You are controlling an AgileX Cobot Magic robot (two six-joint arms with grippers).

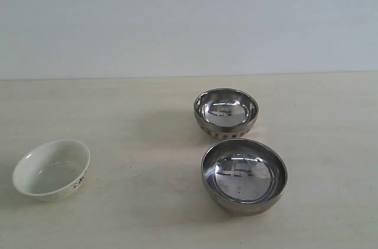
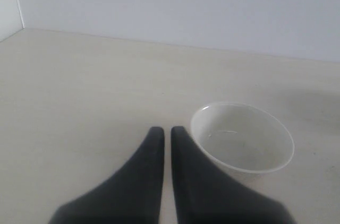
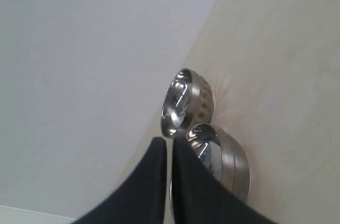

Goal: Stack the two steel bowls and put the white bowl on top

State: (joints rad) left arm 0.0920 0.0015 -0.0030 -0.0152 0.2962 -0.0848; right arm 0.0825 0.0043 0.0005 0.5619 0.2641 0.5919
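Well above the table [image 1: 136, 213], my left gripper [image 2: 167, 131] reaches level, jaws together on nothing, with the white bowl [image 2: 243, 137] farther ahead and below its tips, mouth up. My right gripper [image 3: 169, 141] (jaws together, empty too) points at the wider steel bowl [image 1: 244, 176]. Just beyond it stands the smaller patterned steel bowl [image 1: 226, 112]. Both are upright, well apart from the white one.
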